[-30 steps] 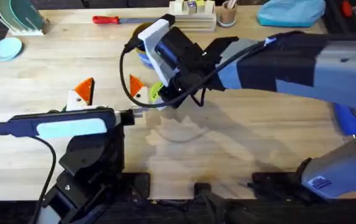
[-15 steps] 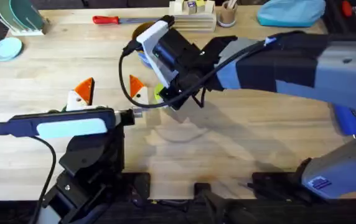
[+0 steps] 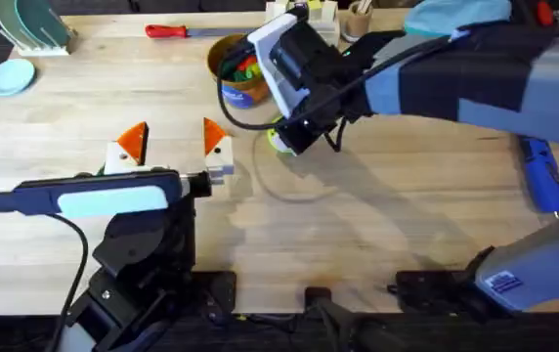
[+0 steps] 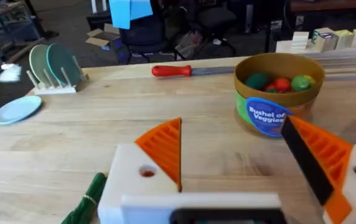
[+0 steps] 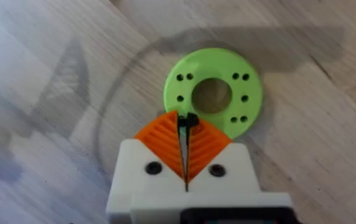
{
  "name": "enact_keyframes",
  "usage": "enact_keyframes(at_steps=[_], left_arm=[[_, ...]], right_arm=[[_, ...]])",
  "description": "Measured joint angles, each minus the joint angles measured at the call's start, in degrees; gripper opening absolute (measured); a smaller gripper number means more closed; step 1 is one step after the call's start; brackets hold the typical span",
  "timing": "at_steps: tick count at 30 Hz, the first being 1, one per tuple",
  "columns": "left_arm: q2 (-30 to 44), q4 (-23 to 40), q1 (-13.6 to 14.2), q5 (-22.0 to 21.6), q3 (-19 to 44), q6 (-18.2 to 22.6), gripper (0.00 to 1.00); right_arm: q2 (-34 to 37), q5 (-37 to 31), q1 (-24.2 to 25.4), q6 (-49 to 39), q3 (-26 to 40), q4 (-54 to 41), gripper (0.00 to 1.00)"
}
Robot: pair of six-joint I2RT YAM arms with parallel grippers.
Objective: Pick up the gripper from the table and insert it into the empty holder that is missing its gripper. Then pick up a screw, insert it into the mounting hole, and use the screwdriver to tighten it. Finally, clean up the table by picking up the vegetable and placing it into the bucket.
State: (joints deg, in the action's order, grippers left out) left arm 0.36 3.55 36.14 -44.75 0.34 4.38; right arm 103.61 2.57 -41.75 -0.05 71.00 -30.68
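My right gripper (image 5: 187,127) is shut on a small black screw (image 5: 188,119), just above a green disc (image 5: 213,93) with small holes. Overhead, the right gripper (image 3: 294,137) hangs beside the bucket (image 3: 235,90), a tan tub with a blue label that holds toy vegetables. My left gripper (image 4: 246,168) is open, and both of its white fingers (image 4: 144,177) carry orange tips. A green vegetable (image 4: 88,198) lies on the table beside the left finger. The blue screwdriver (image 3: 541,178) lies at the right. A loose gripper and an empty holder are out of view.
A red-handled file (image 3: 167,31) lies along the far edge. A dish rack (image 3: 27,27) and a pale blue plate (image 3: 10,75) sit at the far left. Wooden blocks (image 3: 304,22) and a pen cup (image 3: 357,22) stand behind the bucket. A blue cloth (image 3: 455,20) is at the far right.
My right gripper has moved away from the left gripper's right finger, up and to the right, and the bucket is now uncovered. The left arm has not moved.
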Motion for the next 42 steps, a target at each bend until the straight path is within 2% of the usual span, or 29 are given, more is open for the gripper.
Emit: enact_keyframes(at_steps=[3, 6, 11, 17, 20, 23, 28, 35, 39, 42], left_arm=[[0.0, -0.1, 0.0, 1.5, 0.0, 0.0, 0.993], [0.0, -0.3, 0.0, 5.0, 0.0, 0.0, 0.993], [0.0, -0.5, 0.0, 13.6, 0.0, 0.0, 0.993], [0.0, -0.3, 0.0, 28.2, 0.0, 0.0, 0.992], [0.0, 0.2, 0.0, 37.0, 0.0, 0.0, 0.992], [0.0, 0.3, 0.0, 45.4, 0.0, 0.0, 0.992], [0.0, 0.1, 0.0, 56.2, 0.0, 0.0, 0.993], [0.0, -0.5, 0.0, 66.1, 0.0, -0.1, 0.993], [0.0, -0.6, 0.0, 69.5, 0.0, -0.3, 0.993], [0.0, -0.6, 0.0, 70.9, 0.0, -2.2, 0.993]], right_arm=[[-1.7, -0.4, 0.9, 0.0, -0.1, -0.8, 0.005], [-4.5, -0.7, 1.2, 0.0, -0.2, -1.3, 0.005], [-9.0, -0.9, 1.2, 0.0, -0.2, -1.9, 0.005], [-13.5, -4.0, 1.3, 0.0, -0.1, -6.8, 0.005], [-15.6, -5.3, 1.8, -0.4, 0.7, -11.4, 0.005], [-16.9, -6.2, 2.1, -0.5, 4.3, -16.3, 0.005], [-17.7, -6.4, 2.1, -1.0, 12.5, -23.9, 0.005], [-17.9, -1.2, 1.6, -2.6, 18.8, -28.2, 0.005], [-17.9, 2.6, -0.9, -4.7, 19.3, -28.1, 0.005], [-17.9, 4.2, -3.8, -6.0, 19.3, -28.0, 0.005]])
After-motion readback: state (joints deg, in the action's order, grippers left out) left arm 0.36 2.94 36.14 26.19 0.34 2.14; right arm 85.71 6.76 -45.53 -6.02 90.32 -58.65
